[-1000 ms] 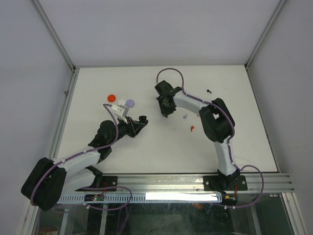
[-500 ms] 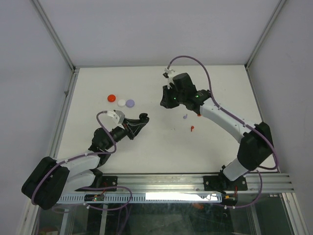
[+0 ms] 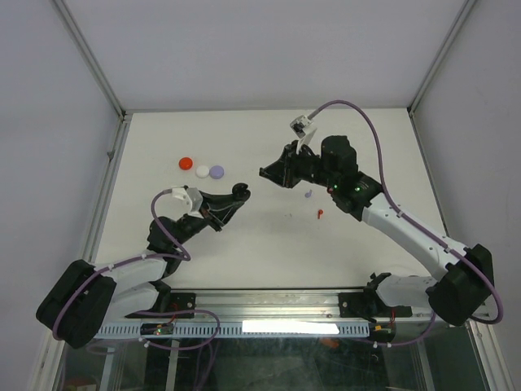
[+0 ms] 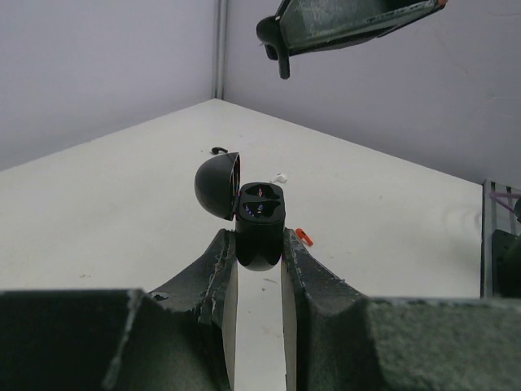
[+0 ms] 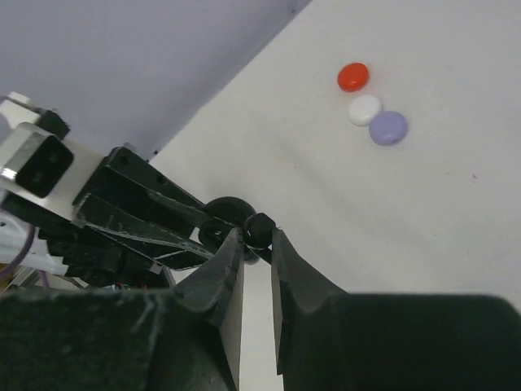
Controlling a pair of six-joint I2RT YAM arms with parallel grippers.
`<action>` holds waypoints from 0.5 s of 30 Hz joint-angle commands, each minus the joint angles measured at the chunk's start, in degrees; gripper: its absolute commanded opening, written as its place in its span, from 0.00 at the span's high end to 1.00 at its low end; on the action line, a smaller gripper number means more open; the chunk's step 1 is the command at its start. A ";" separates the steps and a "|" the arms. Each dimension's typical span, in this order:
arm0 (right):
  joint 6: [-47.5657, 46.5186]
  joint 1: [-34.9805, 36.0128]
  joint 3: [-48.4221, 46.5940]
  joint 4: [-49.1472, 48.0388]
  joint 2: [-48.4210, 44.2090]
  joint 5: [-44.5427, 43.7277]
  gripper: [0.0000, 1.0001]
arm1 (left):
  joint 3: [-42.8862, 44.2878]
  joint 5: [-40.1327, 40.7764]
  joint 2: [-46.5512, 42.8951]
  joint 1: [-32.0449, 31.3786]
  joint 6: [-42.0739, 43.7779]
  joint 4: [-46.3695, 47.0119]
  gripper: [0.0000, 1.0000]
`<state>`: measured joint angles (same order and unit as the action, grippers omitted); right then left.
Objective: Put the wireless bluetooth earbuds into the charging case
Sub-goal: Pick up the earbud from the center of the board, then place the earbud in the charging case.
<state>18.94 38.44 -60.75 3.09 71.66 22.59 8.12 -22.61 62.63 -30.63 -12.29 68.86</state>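
Observation:
My left gripper (image 4: 259,248) is shut on the black charging case (image 4: 260,218), held above the table with its lid (image 4: 216,186) swung open to the left. In the top view the case (image 3: 238,194) is just left of my right gripper (image 3: 266,173). That right gripper (image 5: 258,238) is shut on a black earbud (image 5: 260,229), a little apart from the open case (image 5: 218,221) behind it. Loose on the table lie a lavender earbud (image 3: 308,195), a red earbud (image 3: 320,214) and a white earbud (image 4: 280,176).
Red (image 3: 186,163), white (image 3: 202,170) and lavender (image 3: 216,172) round discs sit in a row at the table's left. Another small black piece (image 4: 216,150) lies far back. A metal rail (image 3: 285,303) runs along the near edge, with enclosure walls all round.
The right arm has unfolded and swung its elbow out to the right, turning its gripper tip to face the case. The left gripper has lifted and shifted the case slightly right.

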 commanded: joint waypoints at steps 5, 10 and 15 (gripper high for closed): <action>7.11 2.29 3.64 -19.58 -4.13 12.18 0.88 | 2.12 -6.35 -3.14 0.53 4.26 7.55 1.00; 7.32 4.45 4.70 -22.77 -4.03 13.47 0.88 | 3.40 -9.57 -3.79 0.57 3.51 8.11 1.00; 7.45 6.20 5.44 -24.26 -3.77 13.10 0.88 | 3.48 -9.11 -4.34 0.57 1.54 10.28 1.00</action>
<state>25.54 43.40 -55.27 -15.07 69.30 34.35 9.93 -29.80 59.70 -30.63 -9.87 73.43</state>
